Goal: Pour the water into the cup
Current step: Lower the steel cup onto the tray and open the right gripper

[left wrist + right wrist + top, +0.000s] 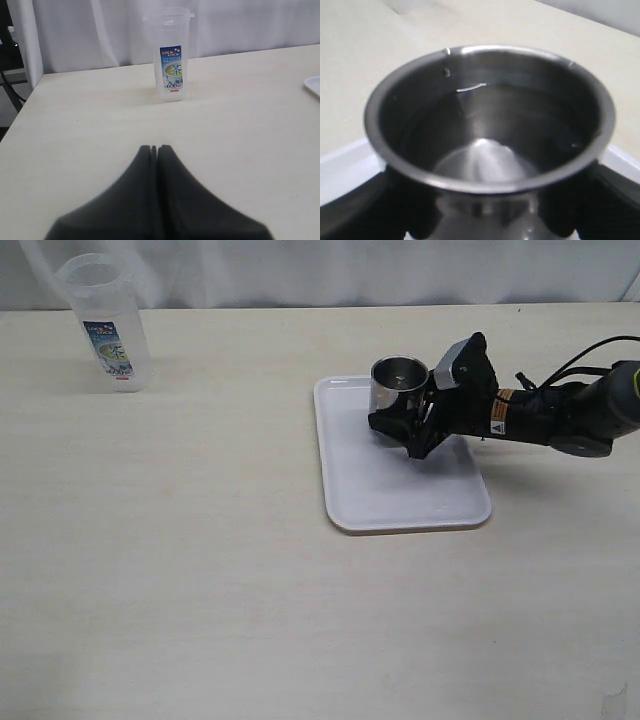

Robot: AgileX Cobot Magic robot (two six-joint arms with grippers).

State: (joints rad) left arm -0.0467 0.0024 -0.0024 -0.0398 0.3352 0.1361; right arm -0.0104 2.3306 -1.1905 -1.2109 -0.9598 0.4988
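The steel cup (398, 385) is held just above the back part of a white tray (400, 505). My right gripper (398, 430) has its black fingers on both sides of the cup's lower wall, closed on it. The right wrist view looks down into the cup (520, 100), with the right gripper (482, 220) around its base. The tall translucent container (105, 325) with a blue-and-white label stands at the far back left. Its water level cannot be made out. The left wrist view shows the container (171, 55) upright well ahead of my left gripper (156, 148), which is shut and empty.
The tray's rim shows beside the cup in the right wrist view (340, 170), and its corner shows in the left wrist view (314, 85). A white curtain (350, 270) hangs behind the table's back edge. The left arm is outside the exterior view.
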